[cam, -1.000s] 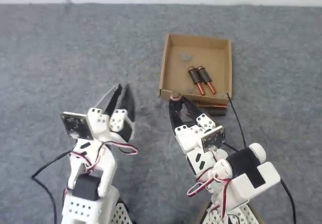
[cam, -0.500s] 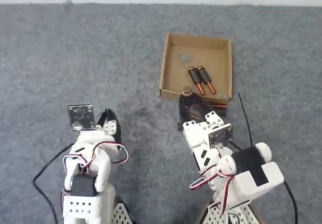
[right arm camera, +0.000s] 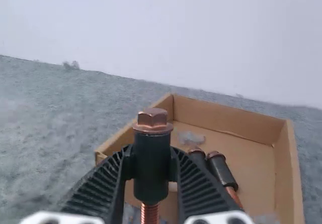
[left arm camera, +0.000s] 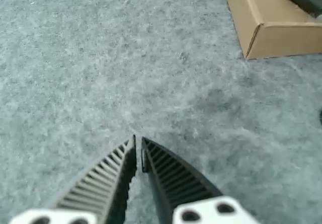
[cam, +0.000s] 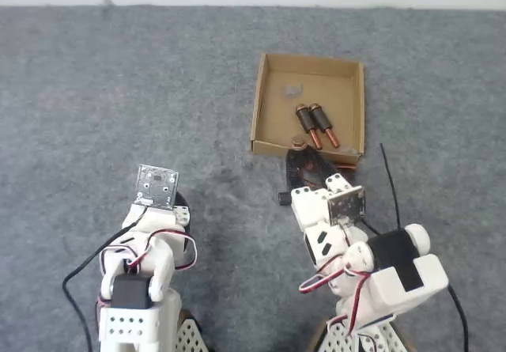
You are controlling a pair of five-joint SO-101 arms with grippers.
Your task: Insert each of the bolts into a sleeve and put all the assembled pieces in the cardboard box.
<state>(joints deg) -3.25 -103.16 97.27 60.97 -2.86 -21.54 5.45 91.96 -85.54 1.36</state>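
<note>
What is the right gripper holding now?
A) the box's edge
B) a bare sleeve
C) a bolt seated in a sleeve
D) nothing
C: the right gripper clamps a black sleeve that has a copper bolt through it, head on top and shank showing below.

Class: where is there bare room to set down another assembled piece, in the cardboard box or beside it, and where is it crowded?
Free: the cardboard box floor between its left wall and the two assembled pieces; also the carpet between the left gripper and the box. Crowded: the box's near wall, where the right gripper holds a third piece.
</note>
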